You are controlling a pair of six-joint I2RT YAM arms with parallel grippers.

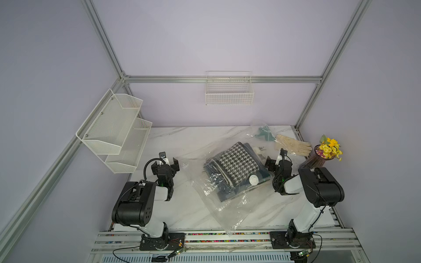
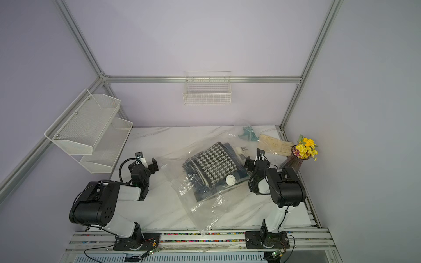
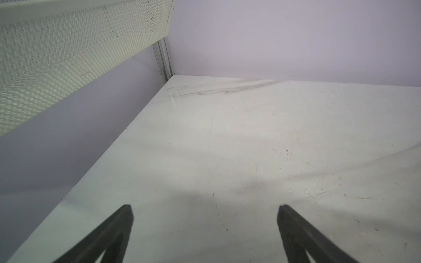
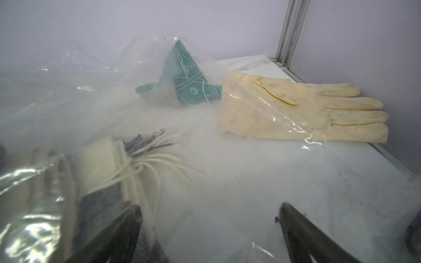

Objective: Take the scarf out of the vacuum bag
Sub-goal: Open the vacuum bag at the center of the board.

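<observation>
- My left hand (image 1: 165, 162) is wide open and holds nothing. It hovers over bare tabletop (image 1: 186, 141), near the left edge of the vacuum bag (image 1: 218, 205) but apart from it.
- My right hand (image 1: 278, 162) is also wide open and empty, at the right side of the bag. In the right wrist view the cream fringe of the scarf (image 4: 127, 164) lies just in front of its fingers (image 4: 127, 218), under the film.
- The scarf (image 1: 234, 164), black-and-white houndstooth and folded, lies inside the bag in the middle of the tabletop. The round white valve cap (image 1: 253, 180) sits over its near corner.
- I judge the scarf to be soft and light. It will probably sag and unfold when I lift it by one edge.
- The film looks thin, crinkly and slippery, so I think it will come along unless one hand pins it.
- I would pinch only film with one hand, and the thick folded edge or the fringe end with the other.
- I cannot tell where the mouth of the bag is.
</observation>
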